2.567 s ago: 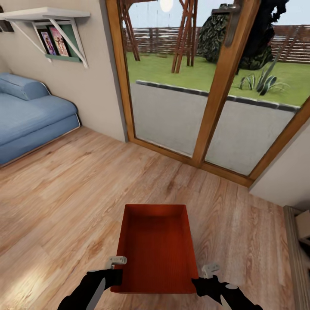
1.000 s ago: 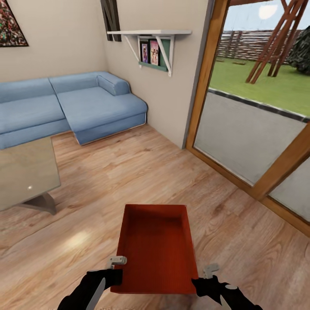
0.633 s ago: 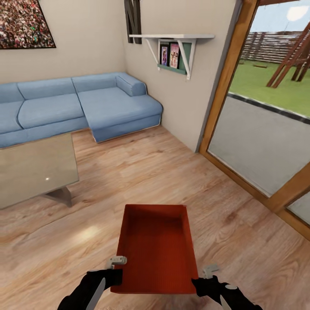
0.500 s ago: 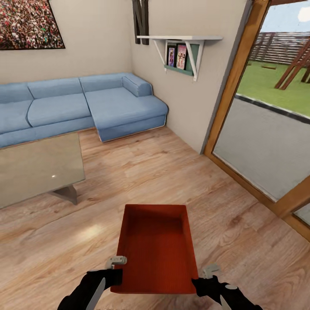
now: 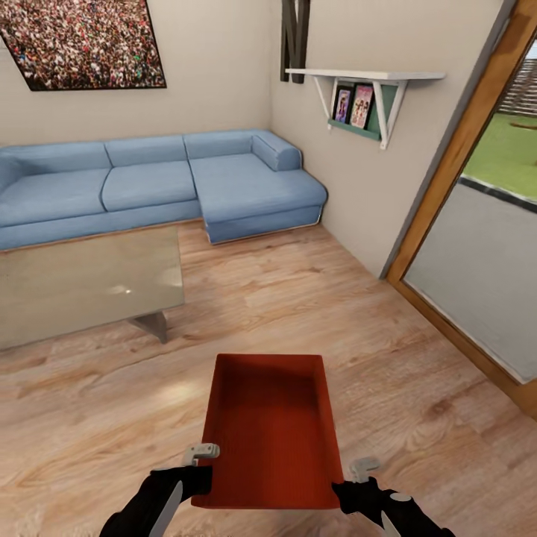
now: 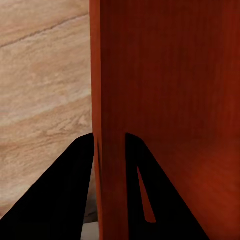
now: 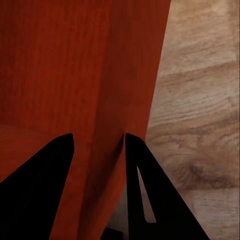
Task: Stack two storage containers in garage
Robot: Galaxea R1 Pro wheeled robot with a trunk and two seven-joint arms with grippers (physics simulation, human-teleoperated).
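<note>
Living room seen from the head camera. Light wood plank floor (image 5: 313, 298) underfoot. Blue sofa (image 5: 149, 186) set against the far wall, a large crowd-pattern picture (image 5: 86, 41) hung above it. Grey coffee table (image 5: 82, 287) stands in front of the sofa, between it and the container. White wall shelf (image 5: 365, 82) is fixed to the wall beside the sofa's chaise end, with two framed pictures tucked under it; any writing on them is too small to be read. Wood-framed glass door (image 5: 477, 224) is seen beyond the shelf, further from the sofa.

One orange-red storage container (image 5: 268, 432) is carried above the floor, on the near side of the coffee table from the sofa, open top up, empty.

Left gripper (image 6: 110, 150): jaws closed on the container's left wall, one finger outside, one inside, the thin wall pinched between them. Right gripper (image 7: 97, 150): jaws likewise clamped on the container's right wall, wall between the two fingers. No labels or brands are seen on the container.

Against the earlier frames: the camera has been swung away from the glass door toward the sofa; the sofa, table and picture have come into view. The container and both grips are unchanged relative to the arms.
</note>
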